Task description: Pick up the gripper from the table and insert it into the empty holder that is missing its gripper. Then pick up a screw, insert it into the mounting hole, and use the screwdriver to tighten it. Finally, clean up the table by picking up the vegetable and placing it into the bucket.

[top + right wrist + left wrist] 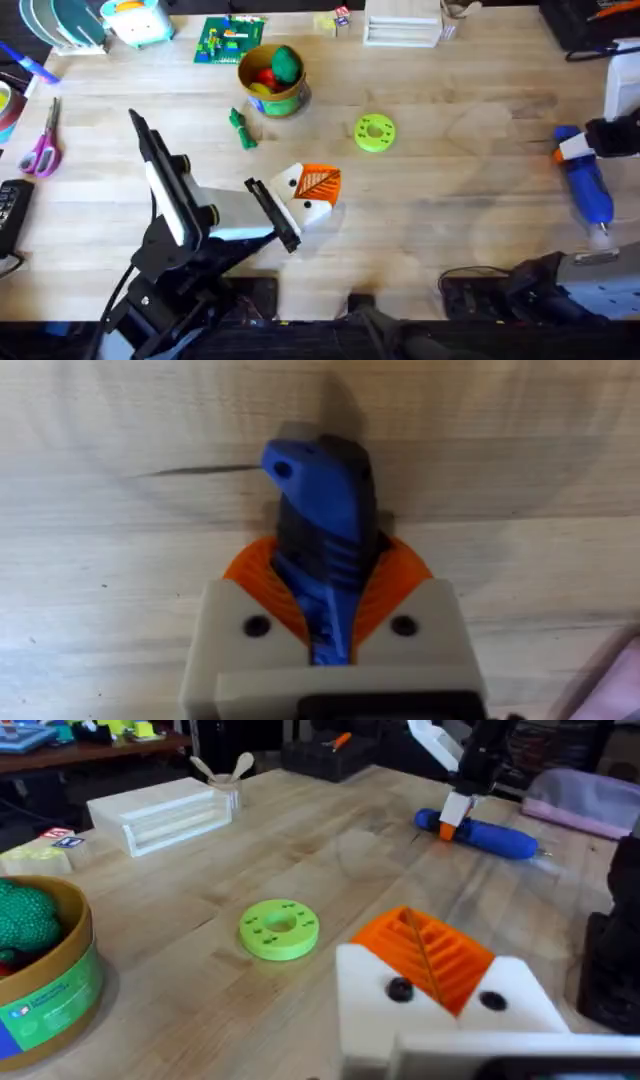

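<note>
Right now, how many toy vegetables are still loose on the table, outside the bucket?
1. The dark green vegetable lies on the bare table beside the bucket, on its left in the overhead view. The other vegetables sit inside the bucket; more may be hidden there.

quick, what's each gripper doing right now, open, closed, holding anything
Left gripper: closed; nothing visibly held.
Right gripper: closed on the blue screwdriver.

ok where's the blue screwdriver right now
In the overhead view the screwdriver lies at the table's far right, clamped in the right hand, well right of the green disc.
</note>
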